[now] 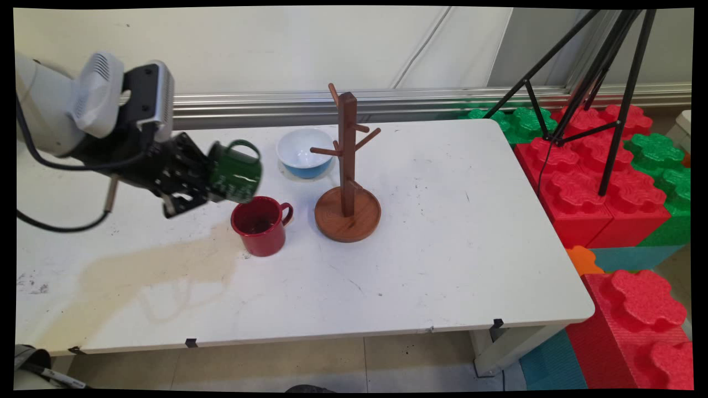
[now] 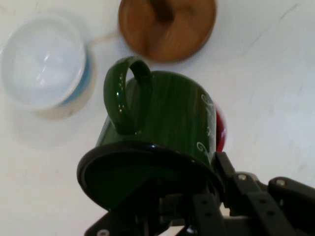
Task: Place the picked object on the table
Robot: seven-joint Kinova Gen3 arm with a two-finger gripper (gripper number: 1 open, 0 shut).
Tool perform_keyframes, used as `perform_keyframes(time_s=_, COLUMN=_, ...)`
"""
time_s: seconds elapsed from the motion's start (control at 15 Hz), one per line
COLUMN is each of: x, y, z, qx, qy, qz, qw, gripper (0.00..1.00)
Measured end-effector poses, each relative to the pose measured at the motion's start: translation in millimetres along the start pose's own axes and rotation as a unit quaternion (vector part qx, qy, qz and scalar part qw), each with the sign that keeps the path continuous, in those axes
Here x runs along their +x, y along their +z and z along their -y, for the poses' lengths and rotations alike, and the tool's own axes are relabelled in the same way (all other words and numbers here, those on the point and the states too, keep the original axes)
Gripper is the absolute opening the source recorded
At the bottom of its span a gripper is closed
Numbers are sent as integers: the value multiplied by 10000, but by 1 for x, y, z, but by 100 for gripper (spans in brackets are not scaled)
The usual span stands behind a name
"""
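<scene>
My gripper (image 1: 213,188) is shut on the rim of a dark green enamel mug (image 1: 235,171), which it holds tipped on its side above the table, handle up. In the hand view the green mug (image 2: 162,123) fills the middle, its black rim nearest the camera at the gripper (image 2: 197,196). Just below and right of it stands a red mug (image 1: 260,225), upright, with something dark inside; only a sliver of the red mug (image 2: 221,130) shows past the green one. A wooden mug tree (image 1: 347,166) stands to the right.
A white bowl with a blue outside (image 1: 305,152) sits behind the mugs, the same bowl (image 2: 44,61) at upper left in the hand view. My arm's brownish shadow (image 1: 160,271) spreads over the table's left front. Red and green foam blocks (image 1: 603,182) and a black tripod (image 1: 597,72) stand right of the table.
</scene>
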Motion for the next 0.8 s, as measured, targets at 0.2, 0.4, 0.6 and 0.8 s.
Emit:
perform_keyframes(time_s=0.2, x=-11, y=-3, z=14, qx=55, qy=33, qz=422, qw=9991, gripper=0)
perform_keyframes(time_s=0.4, x=-27, y=-4, z=20, qx=62, qy=-11, qz=879, qw=9961, gripper=0)
perform_keyframes(time_s=0.6, x=-45, y=-4, z=23, qx=69, qy=-131, qz=1296, qw=9914, gripper=0)
perform_keyframes(time_s=0.8, x=-60, y=1, z=24, qx=67, qy=-256, qz=1646, qw=9860, gripper=0)
